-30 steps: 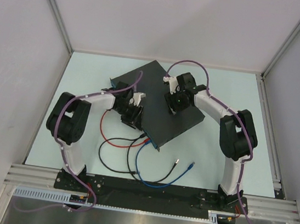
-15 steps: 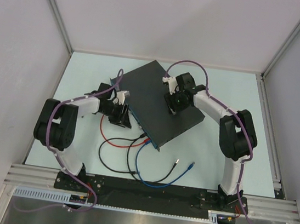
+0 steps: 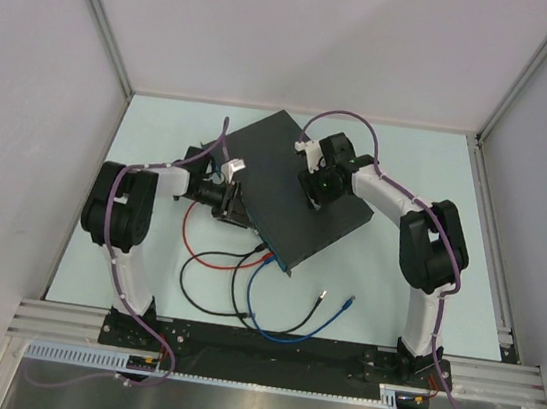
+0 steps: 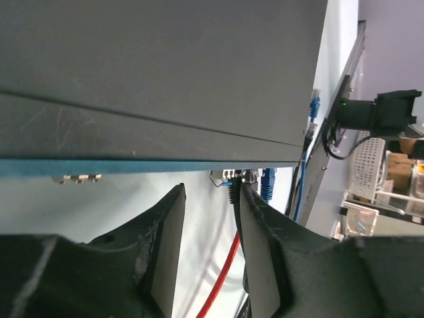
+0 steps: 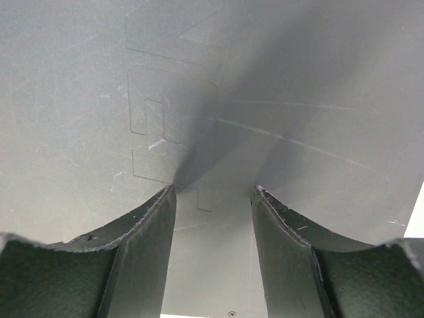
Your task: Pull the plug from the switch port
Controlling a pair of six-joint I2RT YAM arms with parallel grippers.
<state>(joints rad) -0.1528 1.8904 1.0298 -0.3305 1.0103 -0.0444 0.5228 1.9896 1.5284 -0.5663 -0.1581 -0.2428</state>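
While three plugs (image 3: pixel 265 254) sit socketed in the switch (image 3: pixel 279 165), left tool (image 4: pixel 212 199) gapes beside its blue edge, right tool (image 5: pixel 214 192) spread atop.

One switch (image 3: pixel 297 182), three cables (image 3: pixel 210 264) (image 3: pixel 183 278) (image 3: pixel 250 287), two grippers (image 3: pixel 237 210) (image 3: pixel 313 192)

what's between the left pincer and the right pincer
Only the switch's bare dark top, seen in the top view: the left pincer sits at its teal edge, the right pincer over that top.
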